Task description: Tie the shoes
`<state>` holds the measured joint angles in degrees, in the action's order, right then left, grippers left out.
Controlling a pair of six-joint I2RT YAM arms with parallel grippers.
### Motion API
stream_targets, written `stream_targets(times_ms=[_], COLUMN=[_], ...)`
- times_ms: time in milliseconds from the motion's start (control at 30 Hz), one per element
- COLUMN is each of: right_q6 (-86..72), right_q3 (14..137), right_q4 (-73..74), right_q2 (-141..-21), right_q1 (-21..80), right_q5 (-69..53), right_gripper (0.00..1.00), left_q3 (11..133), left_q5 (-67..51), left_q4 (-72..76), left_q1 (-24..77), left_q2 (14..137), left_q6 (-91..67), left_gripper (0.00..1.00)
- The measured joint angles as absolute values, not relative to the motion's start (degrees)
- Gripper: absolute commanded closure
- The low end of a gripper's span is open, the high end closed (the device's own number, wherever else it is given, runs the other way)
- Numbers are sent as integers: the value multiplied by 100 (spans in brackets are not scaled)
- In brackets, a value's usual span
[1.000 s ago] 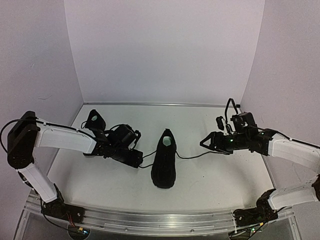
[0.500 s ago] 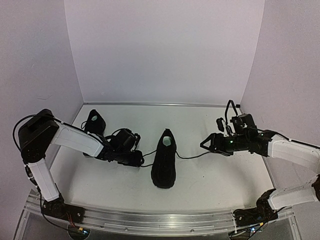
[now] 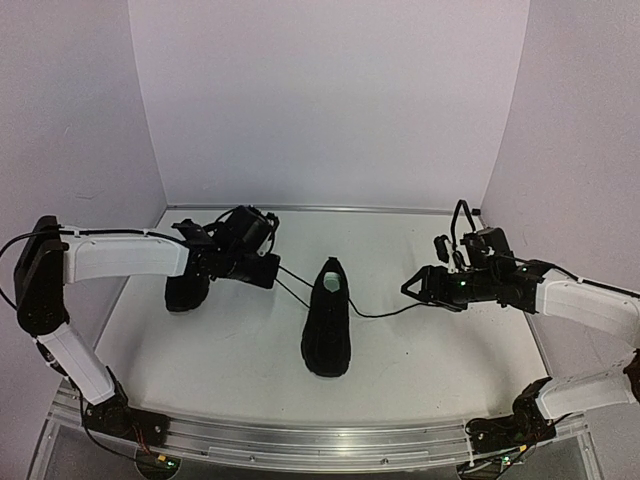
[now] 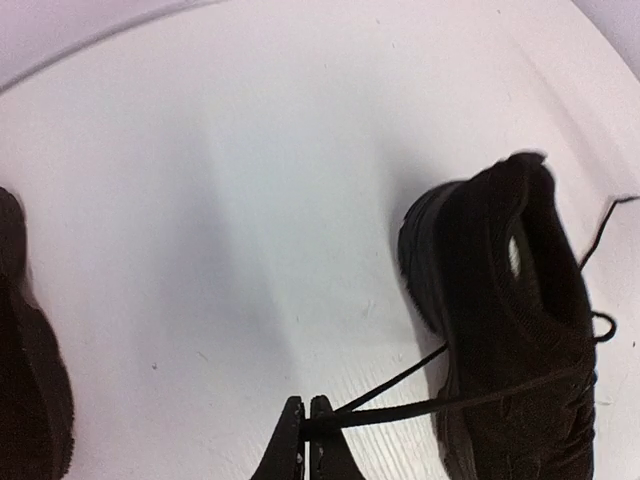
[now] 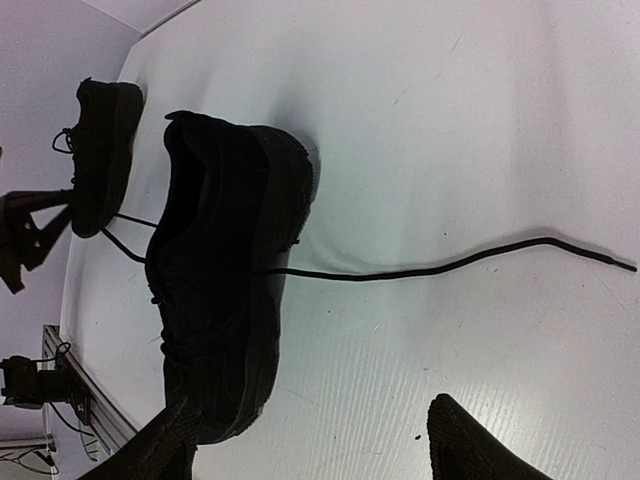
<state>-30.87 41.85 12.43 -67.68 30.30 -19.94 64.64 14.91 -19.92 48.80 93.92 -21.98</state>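
Observation:
One black shoe (image 3: 328, 320) lies mid-table, toe toward me; it also shows in the left wrist view (image 4: 510, 330) and the right wrist view (image 5: 225, 290). The second shoe (image 3: 184, 290) lies to the left, partly under my left arm. My left gripper (image 3: 270, 270) (image 4: 305, 415) is shut on the middle shoe's left lace (image 4: 430, 403), which runs taut in two strands from the shoe. My right gripper (image 3: 408, 288) (image 5: 312, 403) hangs open above the table right of the shoe. The right lace (image 5: 450, 265) lies loose on the table, beyond the gripper's fingers.
White walls close in the table at the back and both sides. The table's metal rail (image 3: 320, 440) runs along the near edge, with both arm bases on it. The second shoe (image 5: 105, 150) and my left gripper (image 5: 25, 235) show at the left of the right wrist view.
My left gripper has shut on the left lace and pulled back and up, away from the near edge, drawing the lace taut. The right arm has barely moved.

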Motion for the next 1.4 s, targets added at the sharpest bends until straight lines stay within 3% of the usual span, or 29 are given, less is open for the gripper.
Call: stream_targets(times_ms=[467, 533, 633, 700, 867, 1133, 1400], right_q6=[-3026, -3006, -2984, -2972, -2892, -2384, -1496], right_q3=[4185, 4185, 4185, 4185, 4204, 4898, 6289], right_q4=[1243, 1245, 1247, 1245, 1251, 1544, 1830], right_q2=[-6893, -6968, -7018, -7020, -7183, -8229, -9566], right_q1=[3030, 3030, 3030, 3030, 3030, 3030, 2970], right_q5=[-1895, -1901, -1913, -1914, -1881, -1460, -1098], right_gripper=[23, 23, 23, 23, 24, 27, 31], left_q3=[7039, 7048, 7050, 7047, 6549, 5405, 5343], left_q5=[2967, 2956, 2869, 2691, 2195, 1410, 665], left_q4=[-2697, -2721, -2848, -3007, -3108, -2919, -2356], left_q1=[5871, 5907, 5891, 5878, 5805, 4819, 4712], left_q2=[9745, 9745, 9745, 9745, 9549, 8395, 8993], left_q6=[-740, -638, -531, -488, -857, -1627, -2010], left_gripper=[88, 80, 57, 46, 31, 31, 36])
